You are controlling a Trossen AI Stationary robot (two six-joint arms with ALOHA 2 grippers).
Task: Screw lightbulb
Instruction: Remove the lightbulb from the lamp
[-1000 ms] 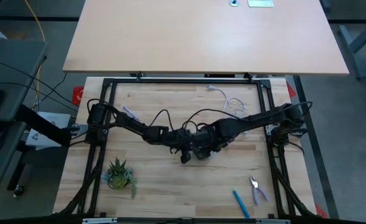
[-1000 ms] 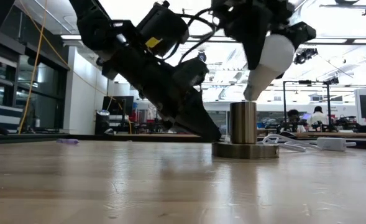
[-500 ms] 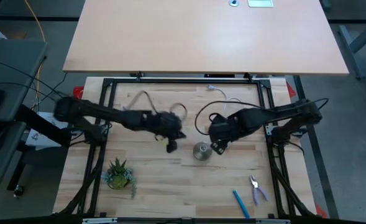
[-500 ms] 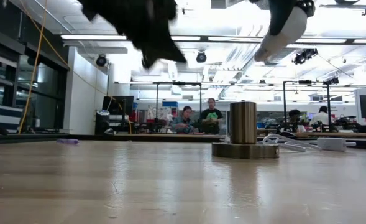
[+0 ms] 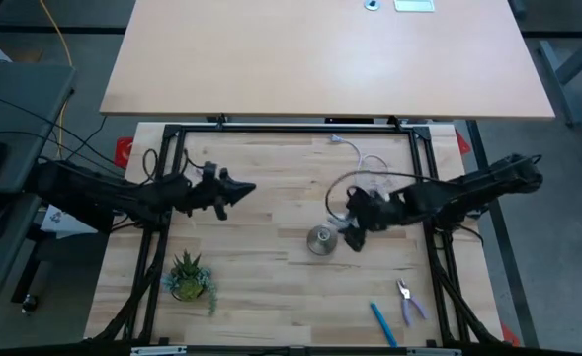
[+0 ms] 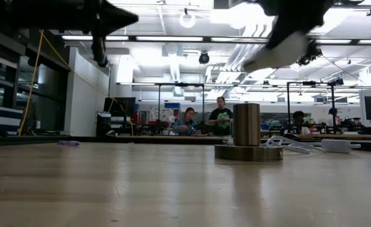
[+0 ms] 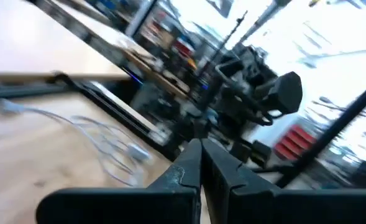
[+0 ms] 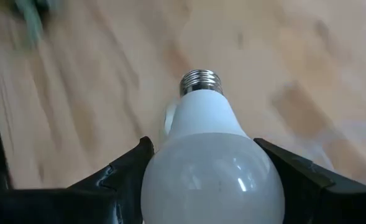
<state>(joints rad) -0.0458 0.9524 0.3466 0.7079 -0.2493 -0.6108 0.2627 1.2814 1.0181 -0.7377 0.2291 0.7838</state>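
The socket [image 5: 320, 240] stands alone near the middle of the desk [image 5: 271, 287], with bare wood all round it except on its right, where the right gripper [image 5: 355, 235] hangs just beside it, raised above its top in the low view. That gripper's fingers [image 8: 123, 171] clasp the fat end of the one bulb [image 8: 210, 168], screw base pointing away from the wrist over the wood. The left gripper [image 5: 241, 187] is well off to the socket's left and farther back, fingers [image 7: 192, 168] pressed together on nothing. One plant [image 5: 190, 277] sits toward the front left of the socket; one pair of pliers [image 5: 407, 300] and one blue pen [image 5: 382, 323] lie front right. A white cord [image 5: 370, 163] loops behind it. The desk is pale planked wood inside a black frame [image 5: 177, 133]; beyond lies a bright workshop with three people [image 6: 204, 121] at benches.
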